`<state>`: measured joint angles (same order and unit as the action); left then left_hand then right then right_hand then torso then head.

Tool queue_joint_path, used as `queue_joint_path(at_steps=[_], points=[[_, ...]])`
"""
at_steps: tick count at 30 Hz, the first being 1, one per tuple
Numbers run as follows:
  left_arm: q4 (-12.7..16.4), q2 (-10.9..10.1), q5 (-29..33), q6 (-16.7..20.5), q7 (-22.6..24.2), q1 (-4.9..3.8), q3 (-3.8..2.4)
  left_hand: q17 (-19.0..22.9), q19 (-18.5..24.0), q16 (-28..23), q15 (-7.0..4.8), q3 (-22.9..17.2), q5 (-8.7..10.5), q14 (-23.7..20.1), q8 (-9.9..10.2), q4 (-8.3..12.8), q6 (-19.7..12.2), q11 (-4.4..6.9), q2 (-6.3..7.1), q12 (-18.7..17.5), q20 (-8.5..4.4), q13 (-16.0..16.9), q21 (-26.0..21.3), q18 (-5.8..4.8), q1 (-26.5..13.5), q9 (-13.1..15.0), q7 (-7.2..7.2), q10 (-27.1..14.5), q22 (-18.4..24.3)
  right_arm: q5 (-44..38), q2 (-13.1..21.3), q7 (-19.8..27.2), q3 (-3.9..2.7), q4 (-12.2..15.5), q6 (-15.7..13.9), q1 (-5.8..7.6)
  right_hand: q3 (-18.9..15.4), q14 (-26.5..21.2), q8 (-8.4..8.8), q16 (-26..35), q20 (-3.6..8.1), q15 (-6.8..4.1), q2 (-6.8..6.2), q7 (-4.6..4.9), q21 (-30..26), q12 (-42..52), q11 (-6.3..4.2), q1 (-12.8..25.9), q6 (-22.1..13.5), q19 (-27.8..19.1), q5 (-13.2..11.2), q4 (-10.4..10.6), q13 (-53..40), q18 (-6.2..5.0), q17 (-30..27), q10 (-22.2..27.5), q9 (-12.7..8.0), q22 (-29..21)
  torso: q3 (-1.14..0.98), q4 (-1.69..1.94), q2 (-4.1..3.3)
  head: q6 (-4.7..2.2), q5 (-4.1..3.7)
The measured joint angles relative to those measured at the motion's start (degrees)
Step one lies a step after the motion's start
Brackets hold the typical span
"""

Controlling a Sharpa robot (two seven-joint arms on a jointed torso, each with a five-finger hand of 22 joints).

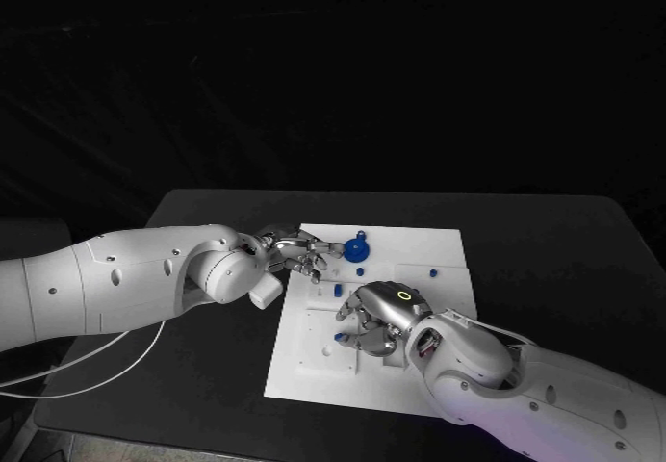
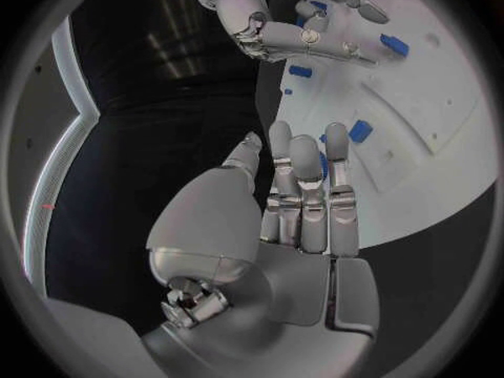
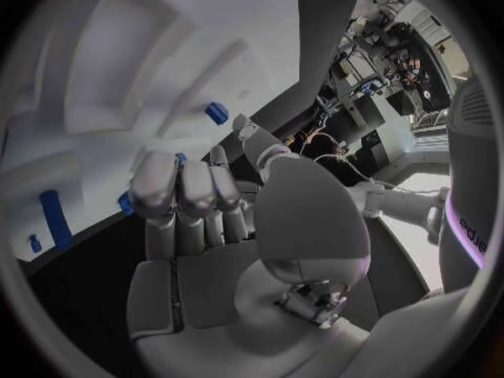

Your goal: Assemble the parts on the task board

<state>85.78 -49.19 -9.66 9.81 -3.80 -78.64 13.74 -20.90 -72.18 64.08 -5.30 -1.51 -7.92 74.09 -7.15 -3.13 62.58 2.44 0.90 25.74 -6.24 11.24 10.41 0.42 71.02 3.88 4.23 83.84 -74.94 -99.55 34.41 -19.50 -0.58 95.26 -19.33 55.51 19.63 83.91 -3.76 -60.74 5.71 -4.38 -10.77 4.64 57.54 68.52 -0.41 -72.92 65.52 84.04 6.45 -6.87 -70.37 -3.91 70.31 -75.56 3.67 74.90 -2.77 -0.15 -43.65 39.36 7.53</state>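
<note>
- Black counter (image 1: 555, 250) under a dark room carries the flat white rectangular task board (image 1: 417, 245) at its middle, seen from the head camera.
- From the head camera, the left robot hand (image 1: 298, 252) reaches over the board's far-left edge, fingers stretched toward a round blue disc-shaped part with a small tab (image 1: 357, 250) that lies just beyond its fingertips; whether they touch it I cannot tell.
- Also from the head camera, the right robot hand (image 1: 377, 313) hangs over the board's middle with its back up and fingers curled downward; small blue peg parts (image 1: 338, 288) sit between the two robot hands.
- From the left wrist camera, the left robot hand (image 2: 299, 202) shows straight fingers held close together, nothing in them, so it reads as narrow but empty. A small blue block (image 2: 360, 130) lies on the board just past the fingertips, and the right robot hand (image 2: 284, 25) sits further beyond.
- From the right wrist camera, the right robot hand (image 3: 194, 202) has its fingers folded in toward the palm with nothing visible inside; a blue peg (image 3: 217, 112) stands ahead of it and a long blue bar (image 3: 55, 218) off to its side.
- Risk, as I judge it: the two robot hands work close together over the same patch, so a careless reach could knock loose blue pieces or bump the other hand.
</note>
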Motion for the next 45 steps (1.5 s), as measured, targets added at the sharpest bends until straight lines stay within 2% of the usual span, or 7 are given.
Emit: queue_joint_path(at_steps=[5, 12, 23, 29, 40, 45], points=[[0.0, 0.0, 0.0, -0.1, 0.0, 0.0, 0.0, 0.0, 0.0, 0.0, 0.0, 0.0, 0.0, 0.0, 0.0, 0.0, 0.0, 0.0, 0.0, 0.0, 0.0, 0.0, 0.0, 0.0, 0.0, 0.0, 0.0, 0.0, 0.0, -0.3, -0.5, 0.4, 0.72, -0.7, 0.8, -0.2, 0.3, 0.0, 0.0, 0.0, 0.0, 0.0, 0.25, -0.2, 0.0, 0.0, 0.0, 0.3, 0.6, 0.0, 0.0, 0.3, 0.0, 0.0, 0.0, 0.0, 0.0, 0.0, 0.0, 0.01, 0.0, 0.08, 0.03], [0.0, 0.0, 0.0, -0.2, 0.0, 0.0, 0.0, 0.0, 0.0, 0.0, 0.0, 0.0, 0.0, 0.0, 0.0, 0.0, 0.0, 0.0, 0.0, 0.0, 0.0, 0.0, -0.1, 0.0, 0.0, 0.0, 0.0, 0.0, 0.0, -0.7, -0.7, 0.6, 1.04, -1.5, 1.5, -0.43, 2.6, 0.0, 0.0, 0.0, 0.0, 0.0, 0.64, -0.45, 0.0, 0.0, 0.0, 0.6, 1.6, 0.0, -0.7, 0.8, 0.0, 0.01, 0.1, 0.0, 0.0, 0.0, -0.02, 0.01, -0.01, 0.18, 0.09], [0.0, 0.0, 0.0, -0.3, 0.0, 0.0, 0.01, 0.0, 0.0, 0.0, 0.0, 0.0, 0.0, 0.0, 0.0, 0.0, 0.0, 0.0, 0.0, 0.0, 0.0, 0.0, -0.3, 0.0, 0.0, 0.0, 0.0, 0.0, 0.0, -1.2, -1.0, 0.7, 1.12, -2.2, 1.9, -0.61, 7.7, 0.0, 0.0, 0.0, 0.0, 0.0, 1.81, -0.86, 0.0, 0.0, -0.41, 1.8, 2.7, 0.0, -3.3, 1.7, 0.0, 0.0, 0.1, 0.0, 0.0, 0.0, -0.03, -0.03, -0.01, 0.14, 0.11], [0.0, 0.0, 0.0, -0.3, -0.1, 0.0, 0.01, 0.0, 0.0, 0.0, 0.0, 0.0, 0.0, 0.0, 0.0, 0.0, 0.0, 0.0, 0.0, 0.0, 0.0, 0.0, -0.3, 0.0, 0.0, 0.0, 0.0, 0.0, 0.0, -1.4, -1.0, 0.6, 1.12, -2.4, 1.9, -0.64, 8.2, 0.2, 0.0, 0.0, 0.0, -0.19, 2.52, -0.95, 0.0, 0.0, -0.43, 2.0, 3.1, 0.0, -3.3, 2.2, 0.0, 0.0, 0.2, 0.0, 0.0, 0.0, -0.04, -0.03, 0.0, 0.1, 0.05], [0.0, -0.1, 0.0, -0.4, -0.2, 0.0, 0.02, 0.0, 0.0, 0.0, 0.0, 0.0, 0.0, 0.0, 0.0, 0.0, 0.0, 0.0, 0.0, 0.0, 0.0, -0.1, -0.3, 0.0, 0.0, 0.0, 0.01, 0.0, 0.0, -1.6, -0.9, 0.6, 1.13, -2.6, 2.0, -0.68, 8.8, 0.2, -0.01, 0.0, 0.07, -0.19, 2.63, -1.18, 0.0, 0.0, -0.63, 2.1, 3.8, -0.1, -3.3, 2.0, 0.0, 0.0, 0.2, -0.2, 0.0, 0.0, -0.03, -0.04, 0.0, 0.08, -0.08], [0.0, -0.1, 0.0, -0.5, -0.3, 0.0, 0.02, 0.0, 0.0, 0.0, 0.0, 0.0, 0.0, 0.0, 0.0, 0.0, 0.0, 0.0, 0.0, 0.0, 0.0, -0.1, -0.3, 0.0, 0.0, 0.0, 0.01, 0.0, 0.0, -1.7, -0.9, 0.6, 1.13, -2.7, 2.0, -0.69, 9.6, 0.0, 0.0, 0.0, 0.35, -0.4, 4.13, -1.37, 0.0, 0.0, -0.63, 1.8, 4.8, -0.1, -3.3, 2.0, 0.0, 0.01, 0.3, -0.2, 0.0, 0.0, -0.04, -0.07, 0.0, 0.05, -0.18]])
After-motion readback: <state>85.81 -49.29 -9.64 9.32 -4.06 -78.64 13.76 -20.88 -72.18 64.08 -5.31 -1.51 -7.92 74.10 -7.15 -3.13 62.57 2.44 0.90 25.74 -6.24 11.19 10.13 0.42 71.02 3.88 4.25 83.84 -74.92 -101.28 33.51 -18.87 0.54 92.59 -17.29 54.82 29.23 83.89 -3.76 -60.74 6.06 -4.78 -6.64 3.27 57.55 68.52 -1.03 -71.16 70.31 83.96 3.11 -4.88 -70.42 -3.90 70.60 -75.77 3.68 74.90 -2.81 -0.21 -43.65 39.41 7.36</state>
